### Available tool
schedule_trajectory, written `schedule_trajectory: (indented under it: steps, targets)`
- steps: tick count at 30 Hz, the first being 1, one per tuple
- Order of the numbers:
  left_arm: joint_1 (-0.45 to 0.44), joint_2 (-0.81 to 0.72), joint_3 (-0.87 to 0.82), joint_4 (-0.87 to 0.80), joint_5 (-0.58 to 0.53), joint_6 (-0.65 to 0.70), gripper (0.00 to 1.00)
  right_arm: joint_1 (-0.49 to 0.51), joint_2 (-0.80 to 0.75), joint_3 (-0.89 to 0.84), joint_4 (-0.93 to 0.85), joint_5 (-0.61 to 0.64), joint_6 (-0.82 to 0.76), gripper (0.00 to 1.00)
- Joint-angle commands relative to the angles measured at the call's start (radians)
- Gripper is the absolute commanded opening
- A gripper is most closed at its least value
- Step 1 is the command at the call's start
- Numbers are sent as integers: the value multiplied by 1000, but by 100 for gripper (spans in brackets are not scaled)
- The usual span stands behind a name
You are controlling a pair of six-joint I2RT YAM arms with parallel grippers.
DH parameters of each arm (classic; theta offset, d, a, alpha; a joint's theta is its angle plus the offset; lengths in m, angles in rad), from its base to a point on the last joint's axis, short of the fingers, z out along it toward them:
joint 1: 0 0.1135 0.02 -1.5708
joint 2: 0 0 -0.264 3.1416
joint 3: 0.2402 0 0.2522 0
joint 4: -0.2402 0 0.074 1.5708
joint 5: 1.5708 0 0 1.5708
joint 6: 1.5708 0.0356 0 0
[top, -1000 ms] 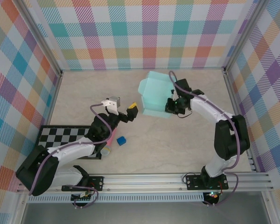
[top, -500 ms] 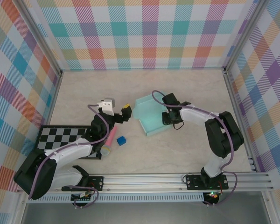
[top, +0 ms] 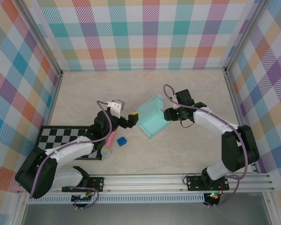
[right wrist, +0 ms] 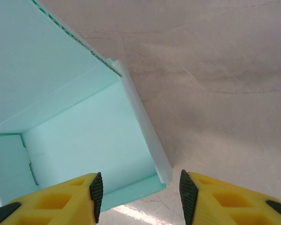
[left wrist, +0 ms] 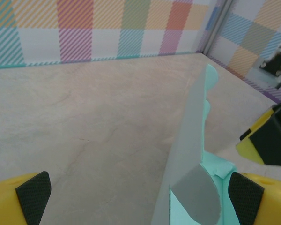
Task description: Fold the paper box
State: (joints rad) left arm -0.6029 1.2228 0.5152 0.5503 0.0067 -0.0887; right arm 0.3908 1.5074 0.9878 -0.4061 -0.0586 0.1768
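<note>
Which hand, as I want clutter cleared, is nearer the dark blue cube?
Left. The left hand is just beyond the blue cube; the right hand sits past the paper box.

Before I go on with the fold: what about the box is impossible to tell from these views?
- Top external: the left gripper covers the left corner of the paper box, so whether its fingers touch the card is unclear.
- Left wrist: the box's base is cut off by the bottom edge.
- Right wrist: the box runs off the top and left edges, so its full shape is not visible.
</note>
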Motion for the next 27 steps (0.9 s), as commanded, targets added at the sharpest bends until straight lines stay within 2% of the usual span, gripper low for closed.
schedule_trajectory:
  steps: [1,6,8,10,14,17,21,24,26,27]
  targets:
    - [4,11,-11,-24,56,-6,100,-37,-49,-22,-62,-55,-87,49]
    - [0,46,-6,-28,61,33,100,-44,-99,-27,-71,-46,-373,51]
    - [-5,58,3,-36,67,44,100,-46,-104,-43,-71,-124,-593,52]
    - [-9,72,3,-29,68,37,100,-46,-101,-54,-63,-154,-738,53]
    - [-34,104,16,-16,58,28,95,-46,-92,-106,54,-108,-915,52]
    - [-55,123,28,-19,7,11,92,-48,-49,-123,145,-80,-965,50]
    - [-60,126,19,1,-24,-41,92,-47,13,-63,127,-140,-974,43]
    - [-64,128,16,-6,-54,-80,89,-53,68,20,44,-158,-959,35]
    - [-74,138,16,-11,-87,-86,88,-94,97,89,-15,-227,-839,35]
    - [-80,145,17,-9,-95,-84,88,-135,106,139,-59,-317,-734,36]
